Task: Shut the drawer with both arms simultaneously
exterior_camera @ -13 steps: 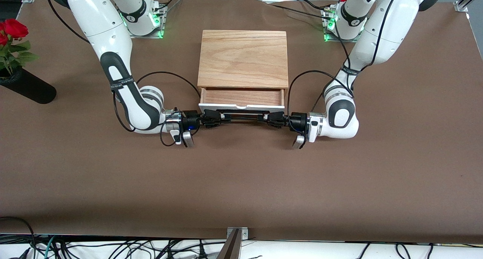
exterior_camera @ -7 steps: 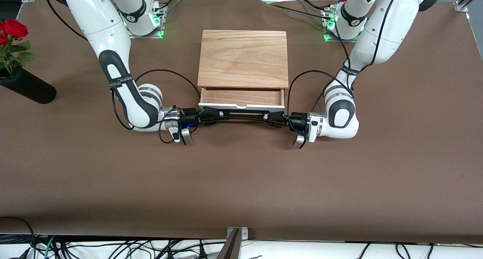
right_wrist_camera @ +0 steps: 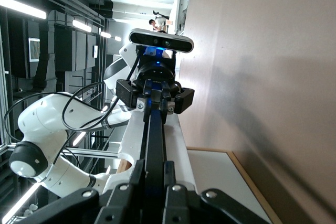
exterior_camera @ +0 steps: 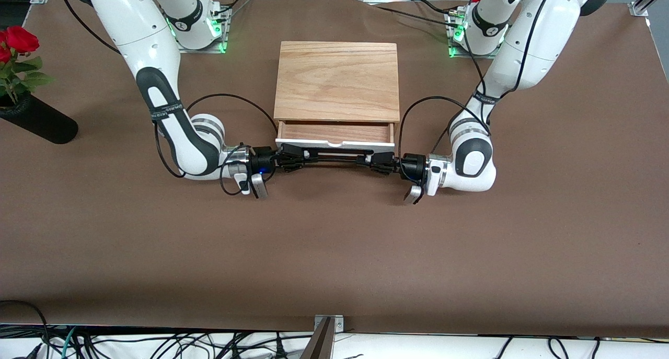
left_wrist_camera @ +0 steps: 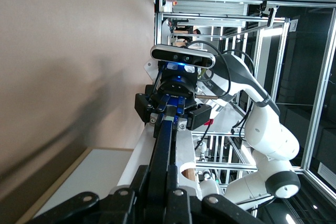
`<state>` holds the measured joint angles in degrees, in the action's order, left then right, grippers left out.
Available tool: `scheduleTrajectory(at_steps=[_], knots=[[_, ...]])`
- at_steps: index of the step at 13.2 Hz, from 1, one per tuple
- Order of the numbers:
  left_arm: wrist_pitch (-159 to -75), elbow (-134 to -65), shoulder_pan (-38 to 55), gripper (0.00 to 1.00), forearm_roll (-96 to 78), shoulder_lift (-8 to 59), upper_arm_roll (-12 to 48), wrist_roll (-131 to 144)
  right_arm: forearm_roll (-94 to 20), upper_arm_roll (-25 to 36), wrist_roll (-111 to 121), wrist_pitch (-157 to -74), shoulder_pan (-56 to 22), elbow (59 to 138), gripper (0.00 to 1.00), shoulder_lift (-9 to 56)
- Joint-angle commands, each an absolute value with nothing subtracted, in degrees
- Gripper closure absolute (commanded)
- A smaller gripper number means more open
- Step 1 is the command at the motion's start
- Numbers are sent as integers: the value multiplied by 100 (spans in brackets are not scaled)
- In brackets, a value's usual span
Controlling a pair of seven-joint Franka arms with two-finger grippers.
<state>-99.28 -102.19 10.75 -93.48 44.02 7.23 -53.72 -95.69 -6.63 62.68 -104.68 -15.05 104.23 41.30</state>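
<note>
The drawer [exterior_camera: 334, 132] sticks a short way out of the oak-grain box [exterior_camera: 337, 79], its wooden floor showing as a narrow strip. Its white front [exterior_camera: 334, 145] carries the black wire handle [exterior_camera: 334, 158]. My right gripper [exterior_camera: 299, 158] is shut on the handle at the end toward the right arm. My left gripper [exterior_camera: 372, 163] is shut on its other end. In the left wrist view my left gripper [left_wrist_camera: 160, 195] clamps the handle bar [left_wrist_camera: 164, 145], with the right gripper [left_wrist_camera: 173, 113] farther along. The right wrist view shows my right gripper [right_wrist_camera: 153, 190] on the bar [right_wrist_camera: 155, 140] the same way.
A black vase [exterior_camera: 39, 123] with red roses [exterior_camera: 18, 40] lies near the table edge at the right arm's end. The plain white lower panel [right_wrist_camera: 220, 177] sits under the drawer front. Open brown table lies between the drawer and the front camera.
The drawer has slid farther into the box, so less of its wooden floor shows. Both grippers have moved toward the box with the handle, still shut on it.
</note>
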Motion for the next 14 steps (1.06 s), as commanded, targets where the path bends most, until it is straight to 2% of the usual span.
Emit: scheduleTrajectory(at_steps=[1, 6, 14], knots=[[-9738, -10573, 1090, 100, -9413, 4184, 721, -5449, -9519, -712, 6609, -10248, -1441, 10810, 100, 3946], [-9554, -11038, 1037, 100, -9404, 3973, 931, -5449, -9519, -738, 6750, -10213, -1450, 11056, 100, 3894], [-9361, -11364, 1037, 100, -9413, 3937, 1099, -5449, -9519, -888, 7286, -10055, -1450, 11522, 100, 3867]])
